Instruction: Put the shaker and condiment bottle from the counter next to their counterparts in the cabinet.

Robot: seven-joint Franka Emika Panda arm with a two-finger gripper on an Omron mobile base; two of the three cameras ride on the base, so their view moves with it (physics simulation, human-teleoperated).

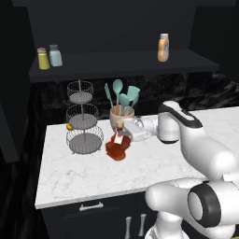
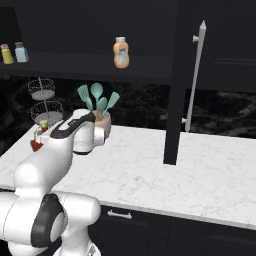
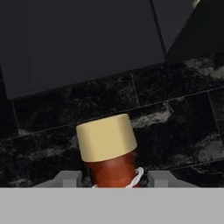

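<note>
The squat dark red condiment bottle (image 1: 117,147) with its yellowish cap is at the white marble-look counter (image 1: 154,165) near the left end, just in front of the tan crock of teal utensils (image 1: 121,103) and to the right of the three-tier wire basket stand (image 1: 82,119). Your two-finger gripper (image 1: 122,130) reaches in sideways from the right at the level of the bottle's narrow neck.

In the hand view the red neck (image 3: 113,171) sits squarely between the two grey fingertips (image 3: 66,178), with the yellowish cap (image 3: 106,137) rising just beyond them. The tips stand close on either side of the neck, but the contact line is hidden at the bottom edge, so you cannot tell whether the jaws are actually clamped on it or only bracketing it. From the right base view, your arm covers most of the bottle; just the cap and a bit of red (image 2: 36,145) show past the wrist.

Up on the long black shelf of the dark cabinet (image 1: 126,63), the pale teal-blue shaker (image 1: 55,55) stands just beside the small yellow shaker (image 1: 43,59) at the left end. The slim orange bottle with a pale cap (image 1: 163,47) stands well apart, towards the right.
</note>
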